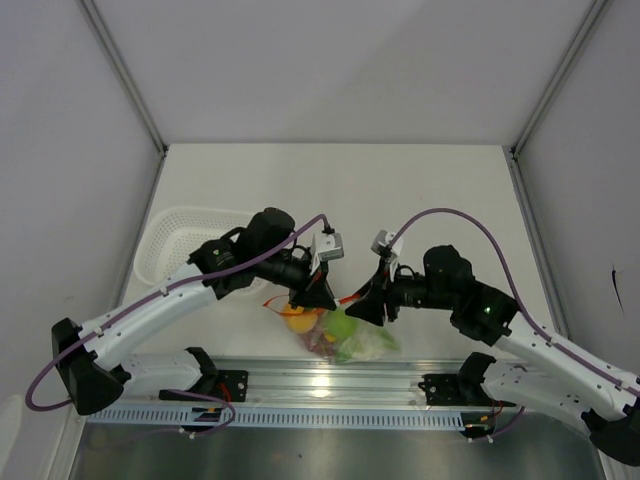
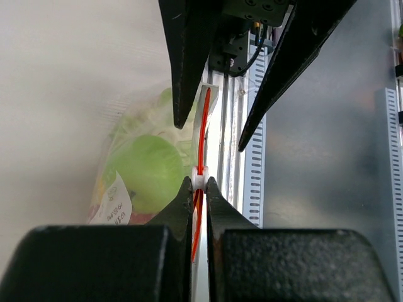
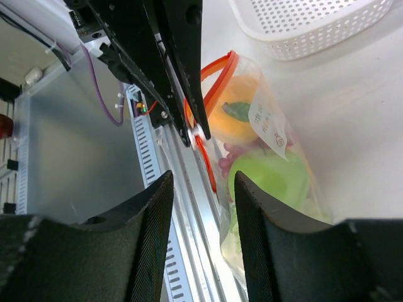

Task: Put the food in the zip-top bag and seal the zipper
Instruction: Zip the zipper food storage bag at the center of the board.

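Note:
The clear zip-top bag (image 1: 365, 345) lies at the table's near edge between both arms. Inside it show a green apple (image 2: 148, 170), an orange (image 3: 236, 116) and red-purple grapes (image 3: 228, 158). Its red-orange zipper (image 2: 203, 135) runs along the mouth. My left gripper (image 2: 199, 182) is shut on the white slider of that zipper. My right gripper (image 3: 203, 182) stands open, its fingers apart on either side of the zipper's other end and touching nothing. In the top view the left gripper (image 1: 318, 295) and the right gripper (image 1: 372, 308) face each other over the bag.
A white perforated basket (image 1: 185, 240) sits at the left, behind my left arm, and shows again as the basket (image 3: 308, 25) in the right wrist view. An aluminium rail (image 1: 330, 375) runs along the near edge just below the bag.

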Controlling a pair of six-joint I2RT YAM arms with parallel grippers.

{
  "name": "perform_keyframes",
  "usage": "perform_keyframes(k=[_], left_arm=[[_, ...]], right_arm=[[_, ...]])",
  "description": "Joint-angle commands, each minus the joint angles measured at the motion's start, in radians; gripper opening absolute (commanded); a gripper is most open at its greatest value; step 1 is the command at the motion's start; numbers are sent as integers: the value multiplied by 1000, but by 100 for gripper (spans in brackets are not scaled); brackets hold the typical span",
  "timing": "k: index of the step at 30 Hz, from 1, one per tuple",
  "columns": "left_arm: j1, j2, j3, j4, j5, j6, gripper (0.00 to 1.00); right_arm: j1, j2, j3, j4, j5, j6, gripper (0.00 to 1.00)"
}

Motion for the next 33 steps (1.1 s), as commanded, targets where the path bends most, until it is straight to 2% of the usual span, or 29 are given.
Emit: perform_keyframes(k=[1,6,9,12,15,17,19,24,28,33], left_arm=[[8,0,33,4,38,22,1],[6,-1,21,11,50,18,1],[9,0,27,7,52,24,1],[9,-3,22,4,53,28,0],[11,2,18,4,53,31,1],[14,2,10,2,52,34,1],[20,0,-2,2,46,33,1],[46,-32,-41,-8,6,25,0],[67,-64,-70,-31,-42,24,1],[80,-118,-90,-56,-127,10,2]], right_arm=[[10,67,83,-61,-45,-84,45],[29,165,142,-93,-50,-125,41],[35,216,182,-120,-61,-153,33],[36,250,220,-149,-65,-179,21],[36,259,238,-161,-59,-185,0],[38,257,249,-161,-47,-177,0],[36,238,251,-161,33,-160,0],[18,80,188,-104,241,-85,0],[-31,-2,168,-126,375,-35,0],[-80,-58,137,-169,464,5,0]])
